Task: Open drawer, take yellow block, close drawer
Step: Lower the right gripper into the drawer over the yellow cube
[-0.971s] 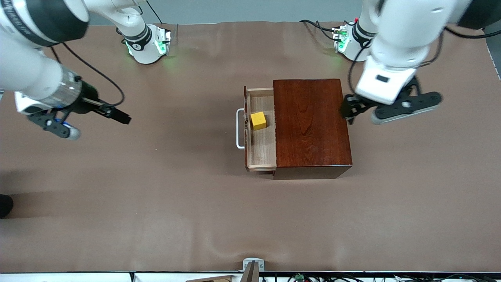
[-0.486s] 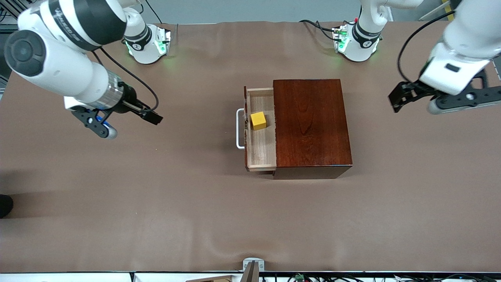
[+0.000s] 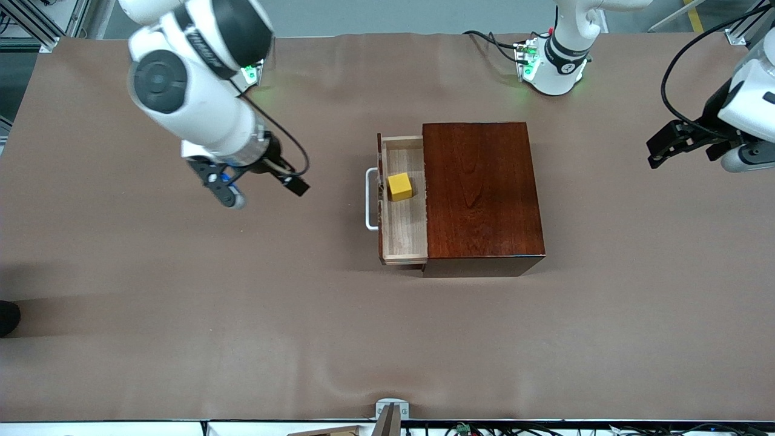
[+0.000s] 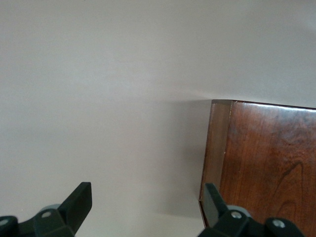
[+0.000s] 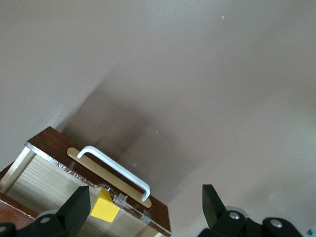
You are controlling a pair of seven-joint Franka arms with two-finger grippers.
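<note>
In the front view, the dark wooden box [image 3: 481,197] stands near the middle of the worktop [image 3: 242,315]. The drawer [image 3: 402,203] is pulled out partly from the box, toward the right arm's end of the worktop, and its white handle [image 3: 370,199] is at that end. The yellow block [image 3: 399,186] lies inside the drawer, on its pale floor, in the half of the tray that is farther from the front camera. The right pincer [image 3: 263,191] hangs over the bare worktop between the right arm's end and the drawer handle, apart from the handle, with its fingers spread wide and nothing between them. The left pincer [image 3: 696,148] hangs over the worktop at the left arm's end, well apart from the box.

In the left wrist view, the two fingertips [image 4: 79,200] of the left pincer stand wide apart and hold nothing. Past them is one corner of the box [image 4: 261,163] and plain worktop [image 4: 108,98].

In the right wrist view, the right pincer's fingertips [image 5: 79,205] are also wide apart and empty. Between them the open drawer [image 5: 54,185] is seen with the handle [image 5: 113,165] on its front, and the yellow block [image 5: 104,208] sits in the tray just inside the front wall.
</note>
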